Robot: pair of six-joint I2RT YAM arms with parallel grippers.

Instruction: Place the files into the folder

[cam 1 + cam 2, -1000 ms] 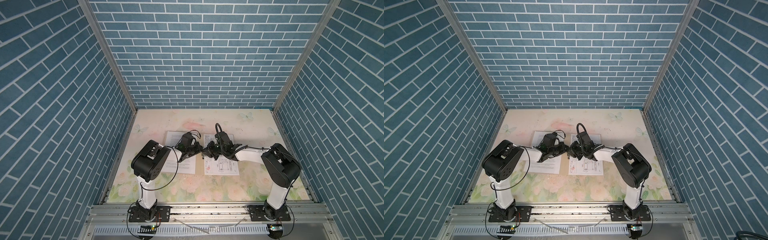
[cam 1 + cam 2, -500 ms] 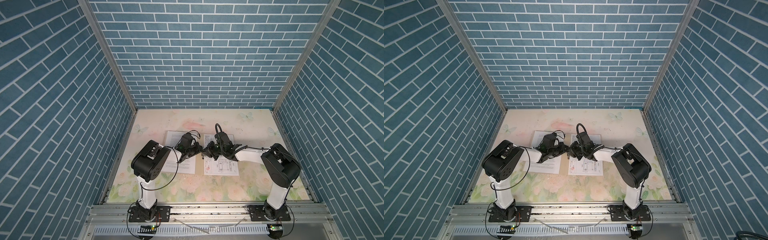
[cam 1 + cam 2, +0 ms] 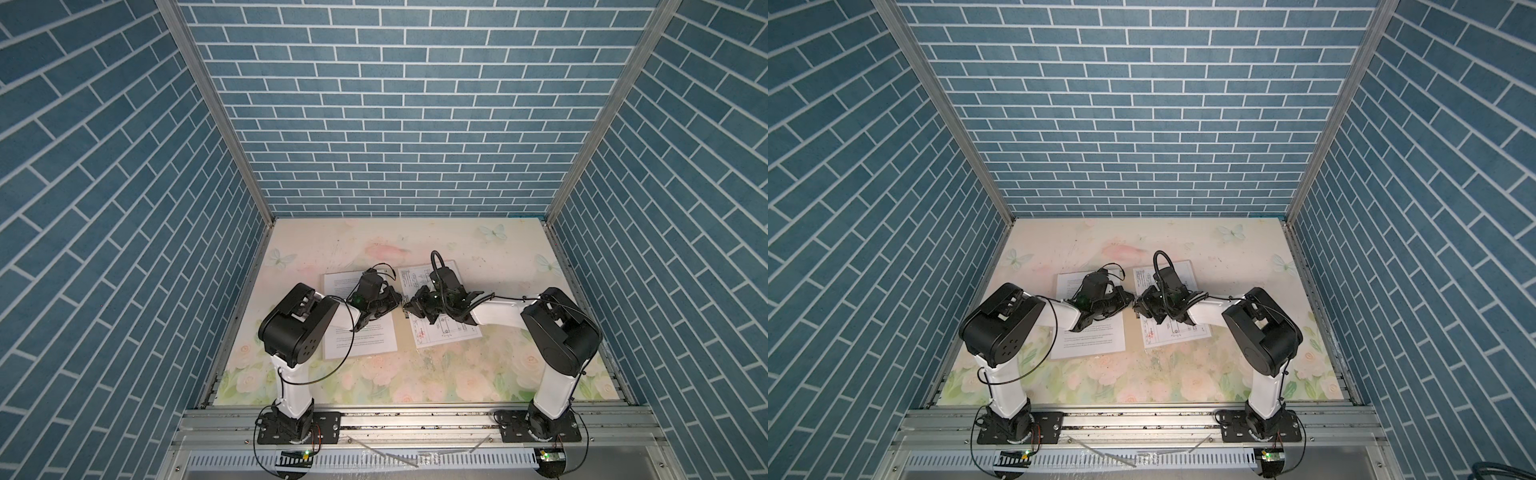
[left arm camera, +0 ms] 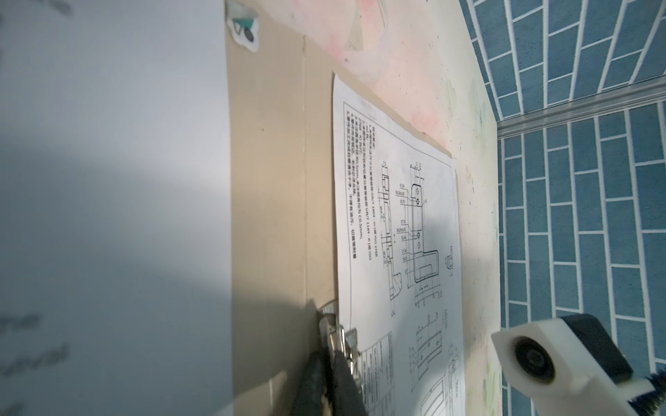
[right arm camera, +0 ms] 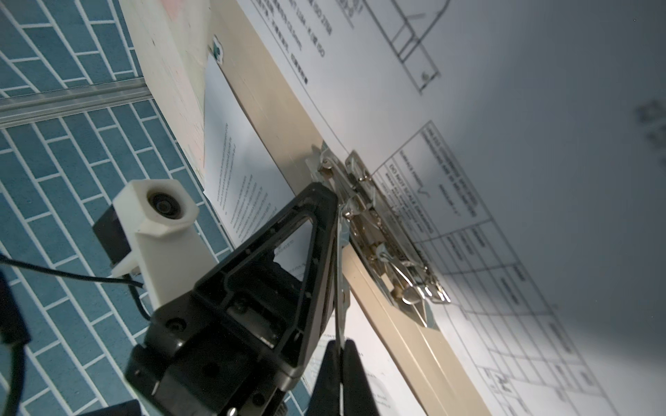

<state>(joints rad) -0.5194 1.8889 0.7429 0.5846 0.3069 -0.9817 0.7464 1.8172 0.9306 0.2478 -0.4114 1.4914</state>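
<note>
**A:** Look at the right gripper (image 5: pixel 338 345). A tiny bit open a moment ago. Pinched tight now on the thin arm of the metal clip (image 5: pixel 378 230).

**B:** And the left gripper (image 4: pixel 331 354)?

**A:** Closed too, same as before. Tips right at the clip, coming from the other side. Hard to tell if holding it or just pushing on it.

**B:** And the clip, sitting where?

**A:** On the middle fold of the tan folder (image 4: pixel 266 180). Lying open and flat on the worktop (image 3: pixel 374 245).

**B:** And the files?

**A:** Both lying on the open folder. Drawing sheet (image 4: pixel 396 216) on the half by the right arm, edge right up at the clip. Text sheet (image 3: pixel 365 336) on the half by the left arm, with a strip of tan showing between the two. Both slid and turned a little with the folder in the last moment, by the look of it.

**B:** Meaning what for the job?

**A:** Papers in the right place already, but maybe not clipped in. Cannot tell if the drawing's edge is under the clip. Probably getting ready to lift the clip arm, then tuck the edges under and snap it down.

**B:** Anything to watch out for?

**A:** Skinny, shiny metal. Could slip out of the pinch. Could also drag the paper along.
</note>
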